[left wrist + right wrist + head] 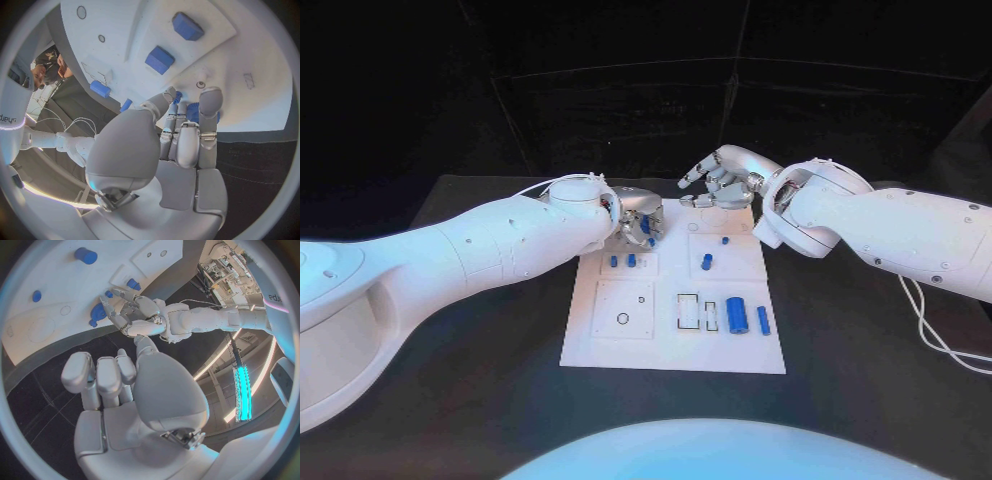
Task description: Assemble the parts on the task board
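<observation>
Over task board [668, 350] far edge: left hand [635, 215] pinching blue part [193, 111]; right hand [720, 180] loosely spread, holding nothing.

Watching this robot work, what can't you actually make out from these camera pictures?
- Head view: what the silver left hand touches at the far end of the white task board; its own fingers and white arm cover that spot.
- Left wrist view: whether its fingers grip the small blue part or only rest against it.
- Head view: the board's small printed outlines, too small to read.
- Silver right hand: no part visible in it.
</observation>
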You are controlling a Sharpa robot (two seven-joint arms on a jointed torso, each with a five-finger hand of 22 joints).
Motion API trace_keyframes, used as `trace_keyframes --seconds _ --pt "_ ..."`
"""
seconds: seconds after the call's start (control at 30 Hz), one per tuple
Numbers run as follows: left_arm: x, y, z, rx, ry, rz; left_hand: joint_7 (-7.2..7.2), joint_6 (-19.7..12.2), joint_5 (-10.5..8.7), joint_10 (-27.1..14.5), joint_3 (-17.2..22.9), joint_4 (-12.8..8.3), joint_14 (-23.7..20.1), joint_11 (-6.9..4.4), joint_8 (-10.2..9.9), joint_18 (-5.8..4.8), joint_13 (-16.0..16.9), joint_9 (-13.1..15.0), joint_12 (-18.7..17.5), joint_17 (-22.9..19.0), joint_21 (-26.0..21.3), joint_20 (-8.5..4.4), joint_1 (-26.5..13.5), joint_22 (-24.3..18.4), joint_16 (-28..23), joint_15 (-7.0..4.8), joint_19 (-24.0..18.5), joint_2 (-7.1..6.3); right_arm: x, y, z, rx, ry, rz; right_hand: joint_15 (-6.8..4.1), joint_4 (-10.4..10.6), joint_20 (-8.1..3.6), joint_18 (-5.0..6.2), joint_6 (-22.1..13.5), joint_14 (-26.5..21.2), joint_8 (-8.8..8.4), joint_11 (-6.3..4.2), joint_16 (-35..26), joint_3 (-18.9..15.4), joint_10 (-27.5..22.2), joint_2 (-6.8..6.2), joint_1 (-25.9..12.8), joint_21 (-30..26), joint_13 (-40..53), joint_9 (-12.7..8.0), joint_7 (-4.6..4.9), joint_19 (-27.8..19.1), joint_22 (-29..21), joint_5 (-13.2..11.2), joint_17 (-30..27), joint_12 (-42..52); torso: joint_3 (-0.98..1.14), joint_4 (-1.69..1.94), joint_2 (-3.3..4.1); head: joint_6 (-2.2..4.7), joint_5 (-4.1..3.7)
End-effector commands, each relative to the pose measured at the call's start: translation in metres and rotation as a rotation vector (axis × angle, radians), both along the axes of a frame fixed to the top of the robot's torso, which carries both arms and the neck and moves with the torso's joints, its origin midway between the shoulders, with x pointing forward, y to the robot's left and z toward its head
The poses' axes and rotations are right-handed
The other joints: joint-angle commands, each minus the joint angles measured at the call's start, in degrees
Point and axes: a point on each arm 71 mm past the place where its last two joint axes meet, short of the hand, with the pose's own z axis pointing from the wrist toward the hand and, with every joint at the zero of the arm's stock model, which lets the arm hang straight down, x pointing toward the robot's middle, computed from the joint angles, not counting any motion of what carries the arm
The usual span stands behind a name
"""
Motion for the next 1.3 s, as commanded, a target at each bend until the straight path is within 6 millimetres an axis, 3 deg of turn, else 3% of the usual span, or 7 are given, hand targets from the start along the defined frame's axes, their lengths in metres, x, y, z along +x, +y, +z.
trace_keyframes --seconds 0.03,0.57,1.3 --pt "-0.0018 0.0054 -0.0096 0.056 0.039 0.014 -0.02 0.58 -0.14 1.24 0.31 -0.28 0.3 -0.33 -0.29 -0.75 0.15 0.08 0.6 0.21 0.24 0.1 0.05 0.26 0.21 0.13 -0.09 0.76 0.0001 0.0013 0.0017 0.007 -0.008 0.005 -0.56 -0.1 -0.23 0.48 0.43 0.27 0.23 -0.13 -0.36 0.33 -0.37 -0.07 0.5 -0.33 -0.05 -0.09 0.06 -0.17 -0.04 0.19 0.08 -0.33 0.01 0.04 0.0 -0.02 0.03" --pt "-0.0035 0.0048 -0.0108 0.065 0.056 0.005 -0.96 3.53 -0.14 8.34 2.73 -1.15 0.85 -2.02 -0.7 -1.0 0.45 0.25 2.23 1.24 2.09 -0.98 0.06 1.98 0.75 -1.24 0.79 2.22 0.0001 0.0012 0.0016 0.007 -0.008 0.005 -0.56 -0.1 -0.23 0.48 0.43 0.27 0.23 -0.13 -0.36 0.33 -0.37 -0.07 0.5 -0.33 -0.05 -0.09 0.06 -0.17 -0.04 0.19 0.08 -0.33 0.01 0.0 0.01 -0.16 0.06" --pt "-0.0076 0.0113 -0.0026 -0.031 -0.028 -0.024 -0.83 4.94 -0.17 9.96 3.54 -1.48 1.14 -2.18 -0.91 -1.39 0.37 0.3 1.72 1.62 3.96 -1.26 -0.21 3.58 0.97 -1.41 1.54 2.72 -0.0003 0.0003 0.0019 0.008 -0.011 0.005 -0.56 -0.1 -0.23 0.48 0.43 0.27 0.23 -0.13 -0.36 0.33 -0.37 -0.07 0.5 -0.33 -0.05 -0.09 0.06 -0.17 -0.04 0.19 0.08 -0.33 -0.04 0.07 -0.07 0.07 -0.04"
